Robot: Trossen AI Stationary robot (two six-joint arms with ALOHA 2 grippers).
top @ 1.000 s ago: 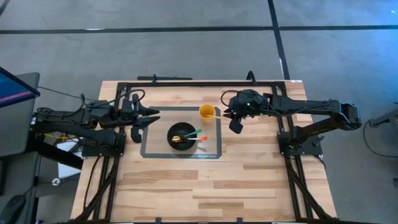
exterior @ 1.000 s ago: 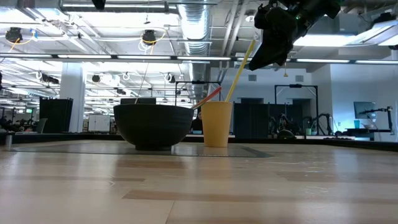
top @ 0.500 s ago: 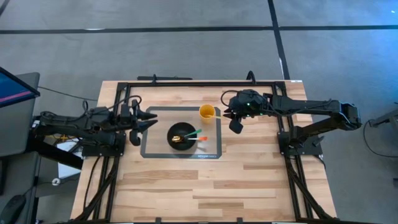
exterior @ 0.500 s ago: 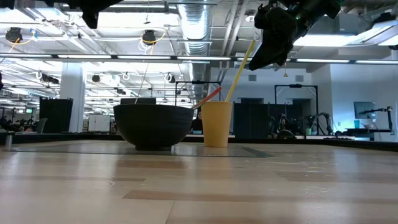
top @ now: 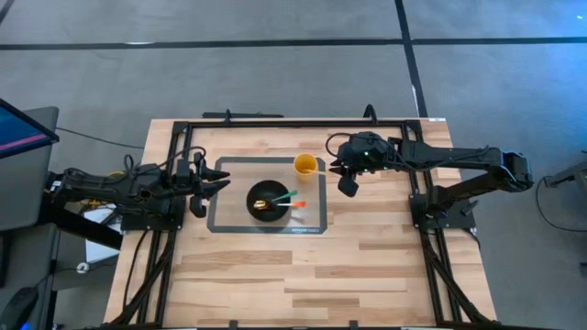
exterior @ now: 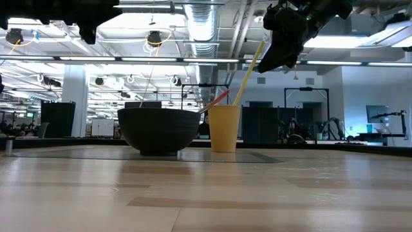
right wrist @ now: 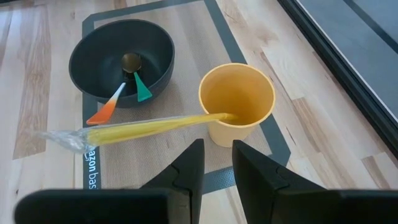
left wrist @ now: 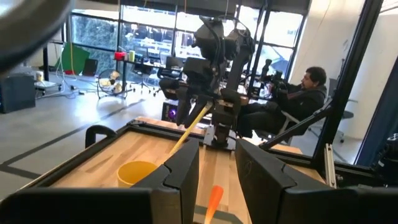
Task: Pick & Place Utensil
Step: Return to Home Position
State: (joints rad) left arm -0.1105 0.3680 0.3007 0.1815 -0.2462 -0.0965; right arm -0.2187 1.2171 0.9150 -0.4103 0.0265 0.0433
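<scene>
Plainly the coming retreat turns on the yellow straw (right wrist: 155, 127). Its long axis slants up out of the yellow cup (right wrist: 236, 102) toward the right tool (top: 348, 188), and its film-wrapped free end lies close under that tool's fingers (touching or not, I cannot tell). The right tool hovers above the worktop (top: 367, 266) just beside the cup, on the side away from the black bowl (right wrist: 121, 62), with its fingers slightly apart and nothing between them. The left tool (top: 213, 179) sits at the opposite edge of the transparent mat (right wrist: 186, 25), spread and empty, so the right arm is the nearer.

Lifting up and away looks safest, since a sideways sweep could tip the light straw. The cup is smooth, matte and slightly tapered. The round bowl holds the green spoon (right wrist: 142, 90) and an orange-tipped utensil (right wrist: 102, 113). The dark-bordered mat lies flat on pale wood planks.
</scene>
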